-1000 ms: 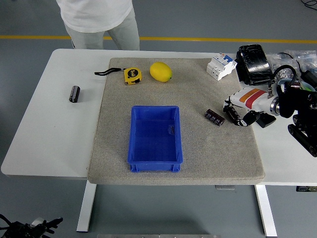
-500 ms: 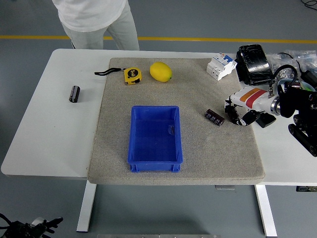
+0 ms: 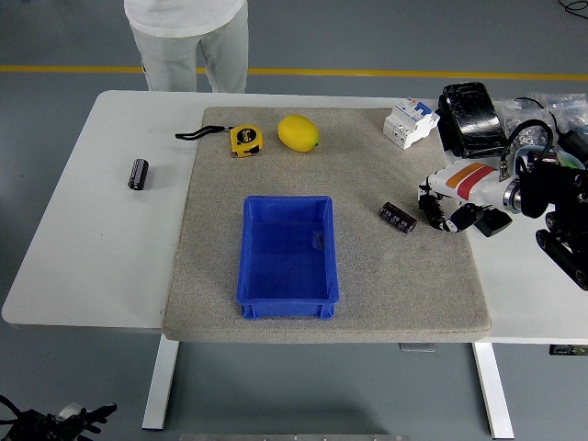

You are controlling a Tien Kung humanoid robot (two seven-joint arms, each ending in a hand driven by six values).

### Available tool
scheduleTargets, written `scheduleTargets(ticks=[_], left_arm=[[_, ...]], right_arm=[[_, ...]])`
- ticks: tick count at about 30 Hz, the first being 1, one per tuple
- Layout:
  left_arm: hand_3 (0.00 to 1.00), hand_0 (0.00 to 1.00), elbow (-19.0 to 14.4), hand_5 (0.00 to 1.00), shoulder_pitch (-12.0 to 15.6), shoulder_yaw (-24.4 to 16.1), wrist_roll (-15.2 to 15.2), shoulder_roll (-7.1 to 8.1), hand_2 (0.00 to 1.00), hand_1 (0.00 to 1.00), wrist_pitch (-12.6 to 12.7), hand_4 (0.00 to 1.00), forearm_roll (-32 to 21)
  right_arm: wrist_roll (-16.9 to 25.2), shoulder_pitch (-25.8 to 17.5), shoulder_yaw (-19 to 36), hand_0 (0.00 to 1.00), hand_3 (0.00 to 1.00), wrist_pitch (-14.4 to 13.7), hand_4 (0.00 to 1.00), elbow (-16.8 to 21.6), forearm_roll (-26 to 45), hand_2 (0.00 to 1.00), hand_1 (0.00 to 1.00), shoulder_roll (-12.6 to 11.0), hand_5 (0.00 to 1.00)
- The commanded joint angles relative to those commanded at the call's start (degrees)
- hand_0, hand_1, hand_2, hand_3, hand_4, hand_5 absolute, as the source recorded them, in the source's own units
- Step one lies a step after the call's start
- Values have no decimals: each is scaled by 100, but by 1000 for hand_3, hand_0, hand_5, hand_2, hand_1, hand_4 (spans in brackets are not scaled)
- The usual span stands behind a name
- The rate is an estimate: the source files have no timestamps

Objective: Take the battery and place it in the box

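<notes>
Over the last second little was altered on the white bench [image 3: 83, 248]. The right hand [image 3: 446, 207], with its white shell and black fingers [image 3: 439, 220], had been shifted only slightly away from the dark cylindrical battery [image 3: 398, 217], which was left lying on its side on the grey felt mat [image 3: 211, 276], to the right of the open blue plastic box [image 3: 288, 255] and just beside the fingertips. The fingers were seen curled downward, enclosing nothing; contact with the battery could not be confirmed. The battery itself had not been moved between the frames. The person in pale clothes [image 3: 188, 37] at the far side had stepped a little to the right. The grasp was judged not yet made, so the lift and the carry to the box were both left to be done. The left hand was partly seen at the bottom left, off the bench.
</notes>
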Motion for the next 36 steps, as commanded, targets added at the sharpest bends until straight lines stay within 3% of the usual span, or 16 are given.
scheduleTargets(ticks=[9, 17, 28, 36], left_arm=[[668, 579, 1, 725, 57, -109, 17, 4, 717, 616, -16, 629, 138], [668, 579, -4, 725, 134, -241, 55, 24, 714, 615, -41, 628, 318], [670, 576, -4, 725, 152, -210, 49, 49, 711, 611, -50, 629, 288], [668, 576, -19, 726, 113, -321, 97, 48, 708, 608, -76, 629, 449]], right_arm=[[25, -31, 321, 492, 539, 51, 664, 292, -197, 565, 520, -68, 89], [29, 29, 725, 497, 539, 159, 662, 1154, -465, 566, 520, -104, 93], [-62, 45, 718, 500, 540, 345, 666, 2818, -329, 569, 522, -240, 99], [-129, 148, 429, 504, 543, 464, 675, 3352, -254, 569, 524, 80, 103]])
